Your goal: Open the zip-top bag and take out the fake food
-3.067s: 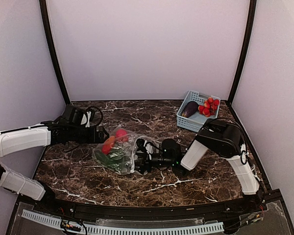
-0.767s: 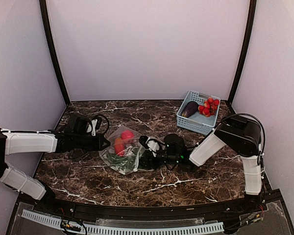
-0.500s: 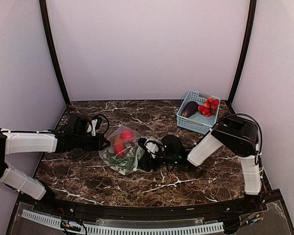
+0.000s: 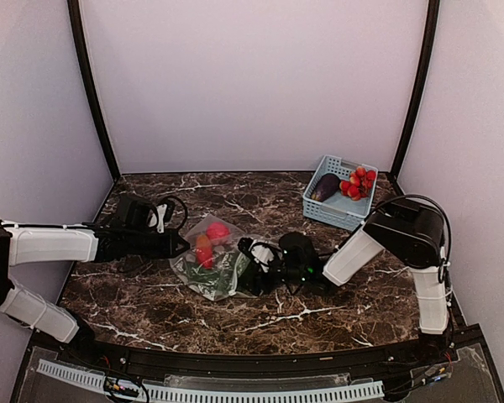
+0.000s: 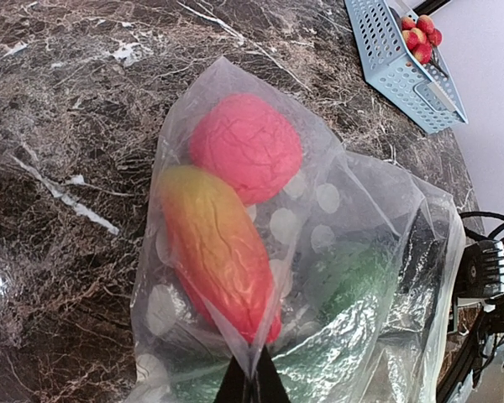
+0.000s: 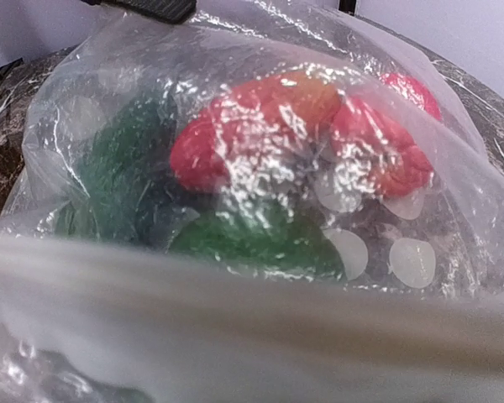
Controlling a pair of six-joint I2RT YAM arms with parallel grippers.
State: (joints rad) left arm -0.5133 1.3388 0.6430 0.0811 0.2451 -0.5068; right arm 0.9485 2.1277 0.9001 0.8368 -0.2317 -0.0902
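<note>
The zip-top bag (image 4: 217,270), clear with pale dots, lies slumped on the marble table between both arms. Inside it the fake food shows: a pink round piece (image 5: 245,147), an orange-red long piece (image 5: 218,252) and green pieces (image 5: 353,290). My left gripper (image 5: 252,388) is shut, pinching a fold of the bag's plastic at its left side (image 4: 181,244). My right gripper (image 4: 254,256) sits at the bag's right end. In its wrist view the bag's blurred rim (image 6: 252,319) fills the foreground and hides the fingers.
A light-blue slotted basket (image 4: 332,217) stands at the back right, holding a dark purple eggplant (image 4: 324,187) and a cluster of red balls (image 4: 358,182). Pale walls close in the table on three sides.
Over three seconds my left gripper and the bag have shifted a little right, and the right arm's elbow has risen. In the last half second the right gripper has moved a little.
</note>
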